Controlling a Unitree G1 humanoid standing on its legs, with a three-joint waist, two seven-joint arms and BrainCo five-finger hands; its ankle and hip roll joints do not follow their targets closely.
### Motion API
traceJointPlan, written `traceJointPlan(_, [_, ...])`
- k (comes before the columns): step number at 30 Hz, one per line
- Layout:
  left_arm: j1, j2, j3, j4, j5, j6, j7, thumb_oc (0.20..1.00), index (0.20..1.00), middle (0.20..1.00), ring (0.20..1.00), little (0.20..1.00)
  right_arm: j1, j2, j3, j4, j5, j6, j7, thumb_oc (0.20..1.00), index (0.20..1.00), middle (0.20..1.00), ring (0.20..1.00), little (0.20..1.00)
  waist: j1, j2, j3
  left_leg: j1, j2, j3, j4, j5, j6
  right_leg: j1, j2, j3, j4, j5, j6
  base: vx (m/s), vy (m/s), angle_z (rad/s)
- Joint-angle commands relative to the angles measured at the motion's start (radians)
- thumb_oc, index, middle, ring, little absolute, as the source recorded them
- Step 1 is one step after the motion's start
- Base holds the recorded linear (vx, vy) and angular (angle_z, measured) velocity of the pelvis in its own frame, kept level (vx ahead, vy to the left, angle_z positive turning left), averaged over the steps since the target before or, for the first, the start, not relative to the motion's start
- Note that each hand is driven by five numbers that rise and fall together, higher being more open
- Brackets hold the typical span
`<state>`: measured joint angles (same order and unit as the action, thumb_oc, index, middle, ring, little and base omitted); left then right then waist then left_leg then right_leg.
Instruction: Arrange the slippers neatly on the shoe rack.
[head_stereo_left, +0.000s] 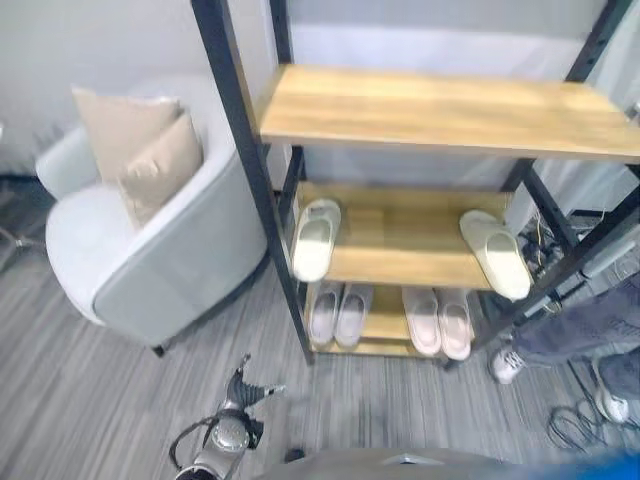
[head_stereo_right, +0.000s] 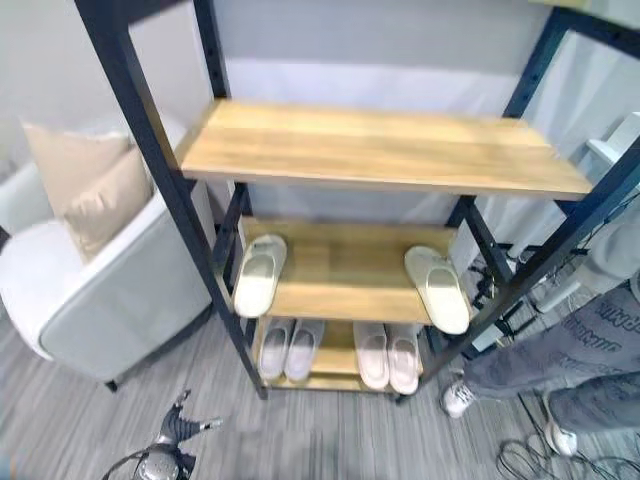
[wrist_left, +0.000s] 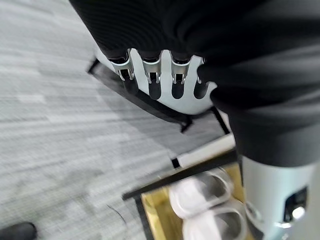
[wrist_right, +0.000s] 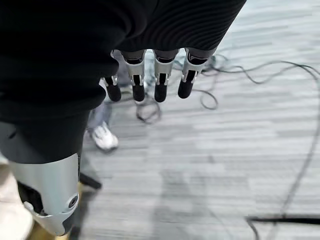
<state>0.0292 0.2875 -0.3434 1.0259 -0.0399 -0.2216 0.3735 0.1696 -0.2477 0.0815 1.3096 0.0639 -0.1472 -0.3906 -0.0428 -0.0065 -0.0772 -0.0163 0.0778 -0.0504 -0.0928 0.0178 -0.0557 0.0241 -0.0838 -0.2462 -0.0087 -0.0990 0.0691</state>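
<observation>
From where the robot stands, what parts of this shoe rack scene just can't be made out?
- Bottom-shelf slippers: their toes sit under the middle shelf in both eye views.
- Person beside the rack: cut off by the right edge, legs and a shoe showing.
- Armchair: its far side runs off the left edge in the right eye view.
- Left hand and right hand: fingers hang relaxed over the floor, palms hidden by the dark cover.

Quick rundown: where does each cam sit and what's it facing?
Left eye, right eye: head, looking down at the shoe rack, armchair and a person's legs; left hand low in frame.
Left wrist: along the open left hand toward the rack's bottom-shelf slippers.
Right wrist: along the open right hand at carpet and a person's shoe.
Shared: rack, slippers.
</observation>
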Motion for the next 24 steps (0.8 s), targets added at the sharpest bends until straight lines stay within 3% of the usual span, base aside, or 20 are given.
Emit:
traceJointPlan(1, [-0.119, 0.015, 0.048, 0.006, 0.087, -0.008, -0.004, 1.0, 1.0, 1.0, 1.0, 1.0, -0.1, -0.005, -0.003, -0.067, -0.033, 0.0, 0.015, 1.0, 1.0, 1.0, 1.0, 1.0, 0.011, -0.014, 0.149, -0.059, -0.006, -0.031, 0.024, 0.023, -0.016, -0.07, -0.042, 0.016, 0.056, 0.059, 0.066, 0.09, 0.007, -0.32])
traceJointPlan(3, [-0.116, 0.006, 0.053, 0.031, 0.095, -0.002, -0.004, 1.0, 1.0, 1.0, 1.0, 1.0, -0.097, 0.0, 0.0, -0.062, -0.026, 0.001, 0.02, 1.0, 1.0, 1.0, 1.0, 1.0, 0.011, -0.008, 0.139, -0.028, -0.01, -0.026, 0.006, 0.024, -0.016, -0.033, -0.038, 0.023, 0.02, 0.071, 0.066, 0.04, -0.002, -0.19])
traceJointPlan(4, [-0.05, -0.008, 0.079, -0.042, -0.111, -0.122, -0.146, 1.0, 1.0, 1.0, 1.0, 1.0, -0.08, 0.004, -0.011, -0.068, -0.013, -0.002, 0.01, 1.0, 1.0, 1.0, 1.0, 1.0, 0.028, -0.009, 0.141, -0.017, -0.015, -0.038, 0.006, 0.021, -0.018, -0.005, -0.037, 0.008, 0.0, 0.074, 0.068, 0.05, -0.054, 0.01])
traceJointPlan(5, [-0.154, 0.019, 0.043, -0.119, -0.123, -0.09, -0.107, 1.0, 1.0, 1.0, 1.0, 1.0, -0.061, 0.022, 0.019, -0.104, -0.011, -0.012, 0.06, 1.0, 1.0, 1.0, 1.0, 1.0, 0.019, -0.014, 0.131, -0.001, -0.016, -0.025, 0.006, 0.018, -0.026, 0.026, -0.036, 0.013, -0.026, 0.077, 0.07, 0.06, -0.06, 0.06])
traceJointPlan(6, [-0.212, 0.027, 0.074, -0.193, -0.155, -0.08, -0.068, 1.0, 1.0, 1.0, 1.0, 1.0, -0.036, 0.044, 0.044, -0.122, -0.011, -0.003, 0.066, 1.0, 1.0, 1.0, 1.0, 1.0, 0.004, -0.01, 0.113, 0.005, -0.019, -0.016, 0.006, 0.013, -0.03, 0.04, -0.036, 0.018, -0.046, 0.083, 0.072, 0.06, -0.039, 0.28])
traceJointPlan(10, [-0.232, 0.048, 0.062, -0.284, -0.16, -0.078, -0.053, 1.0, 1.0, 1.0, 1.0, 1.0, -0.091, 0.013, 0.025, -0.093, 0.008, 0.021, 0.058, 1.0, 1.0, 1.0, 1.0, 1.0, 0.009, 0.002, 0.102, -0.017, -0.028, -0.026, 0.006, 0.028, -0.051, 0.064, -0.04, -0.01, -0.079, 0.081, 0.073, -0.06, 0.005, 0.02])
traceJointPlan(11, [-0.089, 0.078, 0.06, -0.265, 0.048, -0.008, -0.026, 1.0, 1.0, 1.0, 1.0, 1.0, -0.107, 0.0, -0.009, -0.076, 0.026, 0.023, 0.051, 1.0, 1.0, 1.0, 1.0, 1.0, 0.033, 0.011, 0.114, -0.035, -0.035, -0.036, 0.006, 0.038, -0.052, 0.056, -0.045, -0.024, -0.079, 0.081, 0.074, -0.18, 0.059, 0.05])
traceJointPlan(13, [0.025, -0.008, -0.023, -0.162, 0.191, -0.022, -0.037, 1.0, 1.0, 1.0, 1.0, 1.0, -0.147, 0.01, -0.027, -0.044, 0.046, -0.002, 0.022, 1.0, 1.0, 1.0, 1.0, 1.0, 0.056, 0.016, 0.129, -0.038, -0.037, -0.05, 0.006, 0.034, -0.05, 0.056, -0.044, -0.035, -0.079, 0.079, 0.073, -0.14, 0.038, 0.21])
traceJointPlan(16, [0.016, -0.036, -0.04, -0.089, 0.196, -0.022, -0.041, 1.0, 1.0, 1.0, 1.0, 1.0, -0.146, 0.014, -0.011, -0.02, 0.051, -0.002, 0.015, 1.0, 1.0, 1.0, 1.0, 1.0, 0.057, 0.016, 0.124, -0.013, -0.034, -0.048, 0.006, 0.023, -0.048, 0.075, -0.045, -0.032, -0.079, 0.071, 0.074, 0.01, 0.007, 0.38])
traceJointPlan(21, [0.041, -0.028, -0.059, -0.162, 0.198, -0.036, -0.072, 1.0, 1.0, 1.0, 1.0, 1.0, -0.163, -0.009, 0.008, -0.025, 0.025, 0.003, 0.016, 1.0, 1.0, 1.0, 1.0, 1.0, 0.064, 0.021, 0.135, 0.015, -0.03, -0.033, 0.006, 0.004, -0.046, 0.098, -0.052, -0.034, -0.079, 0.067, 0.078, 0.0, 0.003, 0.02])
traceJointPlan(23, [0.06, -0.002, -0.067, -0.248, 0.205, -0.042, -0.089, 1.0, 1.0, 1.0, 1.0, 1.0, -0.166, -0.015, 0.009, -0.028, 0.018, 0.004, 0.019, 1.0, 1.0, 1.0, 1.0, 1.0, 0.066, 0.021, 0.137, 0.024, -0.028, -0.029, 0.006, 0.001, -0.044, 0.106, -0.052, -0.033, -0.079, 0.064, 0.08, 0.0, -0.009, -0.1])
traceJointPlan(24, [0.071, 0.092, -0.081, -0.486, 0.247, -0.061, -0.12, 1.0, 1.0, 1.0, 1.0, 1.0, -0.157, -0.018, 0.01, -0.049, 0.004, 0.002, 0.019, 1.0, 1.0, 1.0, 1.0, 1.0, 0.065, 0.023, 0.147, 0.022, -0.028, -0.033, 0.006, 0.003, -0.042, 0.106, -0.051, -0.029, -0.079, 0.063, 0.078, -0.03, -0.012, -0.01])
